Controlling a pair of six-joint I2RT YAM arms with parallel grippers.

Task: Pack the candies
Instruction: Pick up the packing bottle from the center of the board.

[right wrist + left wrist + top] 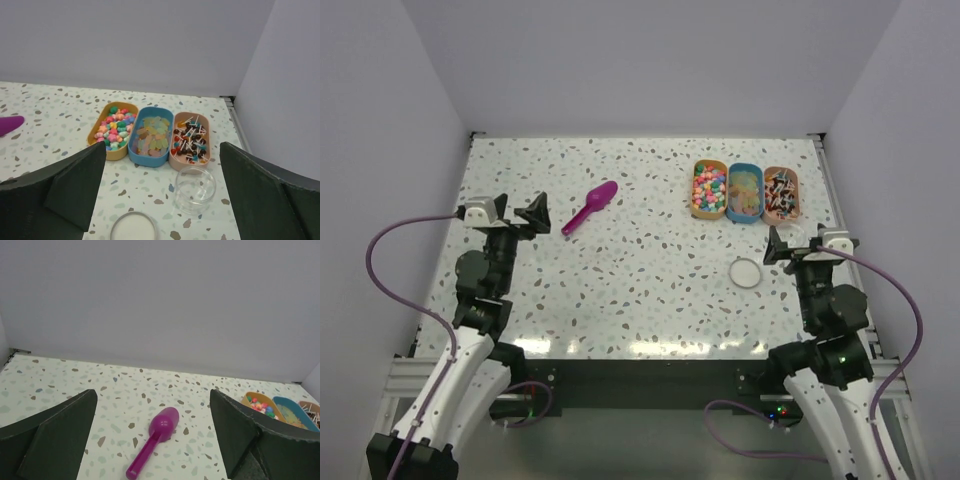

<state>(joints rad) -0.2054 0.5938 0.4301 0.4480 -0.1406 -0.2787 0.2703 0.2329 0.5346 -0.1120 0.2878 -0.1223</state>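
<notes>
The candies [190, 141], tiny dark pieces of black, white, red and brown, fill a pink oblong tray [176, 161]; the tray also shows at the back right in the top view [781, 193]. A purple scoop [590, 207] lies on the table, and in the left wrist view [156, 439] it is just ahead of the fingers. A clear empty jar [195, 188] stands in front of the pink tray, with its round lid [746, 271] flat beside it. My left gripper [517, 208] is open and empty, near the scoop. My right gripper [797, 243] is open and empty, above the jar.
An orange tray of bright pastel candies [708, 187] and a blue tray of pale yellowish candies [744, 191] stand left of the pink tray. White walls close in the table at the back and both sides.
</notes>
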